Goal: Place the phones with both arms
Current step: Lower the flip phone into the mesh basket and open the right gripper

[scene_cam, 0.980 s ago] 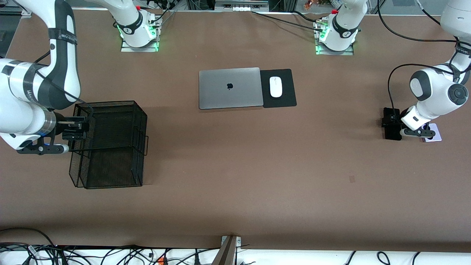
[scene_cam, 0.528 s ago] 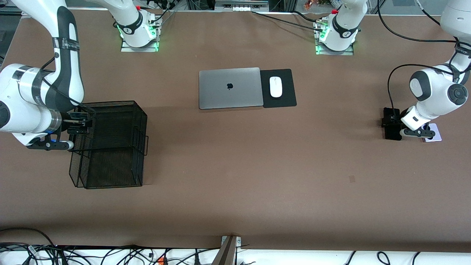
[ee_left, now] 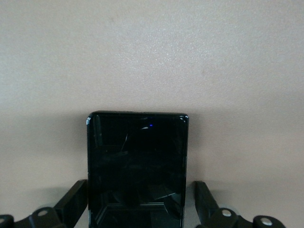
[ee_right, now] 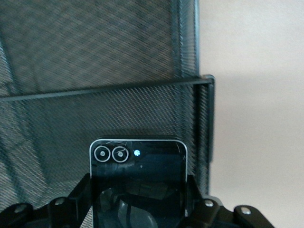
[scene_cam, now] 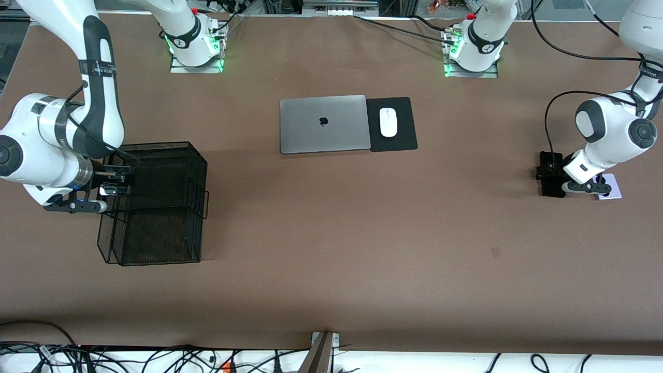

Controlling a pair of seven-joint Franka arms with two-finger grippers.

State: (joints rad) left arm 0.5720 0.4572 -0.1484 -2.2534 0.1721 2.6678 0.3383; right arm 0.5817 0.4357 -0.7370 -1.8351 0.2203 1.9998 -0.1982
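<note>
Spreading under everything, the matte brown table carries a black wire-mesh basket at the right arm's end and a smooth grey laptop with an apple logo mid-table. The right gripper, over the basket's rim, is clamped on a glossy black phone with two ringed lenses. The left gripper, jaws spread wide, straddles a glossy black phone lying on the table without gripping it
</note>
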